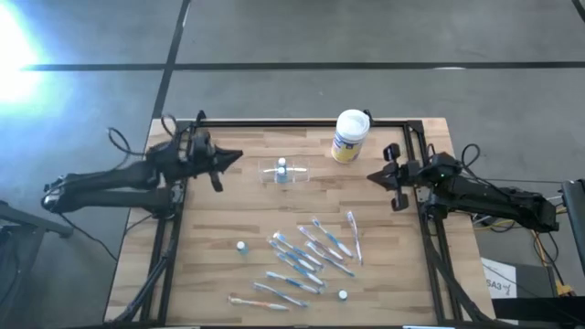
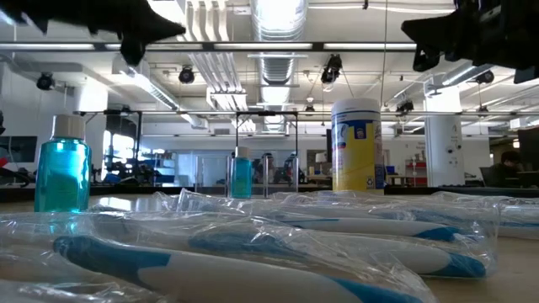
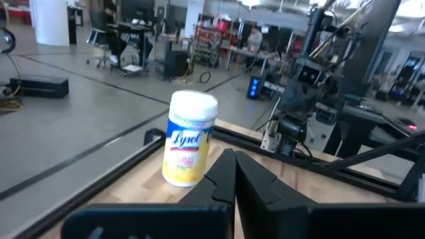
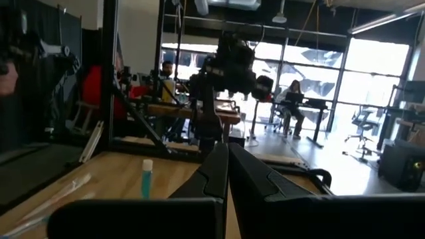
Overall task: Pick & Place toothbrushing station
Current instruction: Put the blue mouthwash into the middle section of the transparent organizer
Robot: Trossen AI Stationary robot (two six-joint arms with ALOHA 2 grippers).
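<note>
We saw the station (image 1: 285,175) just above the frame's centre on the table (image 1: 210,256), untouched, a small blue bottle (image 1: 281,167) in it. The left gripper (image 1: 239,156) hovered to its left, the right gripper (image 1: 371,177) to its right, both closed on nothing.

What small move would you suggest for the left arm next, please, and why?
Probably open the left gripper and ease it toward the small clear plastic holder. Its fingers are shut with nothing between them, and it hangs above the wooden table beside the holder, not touching it. The right gripper waits shut on the holder's far side.
</note>
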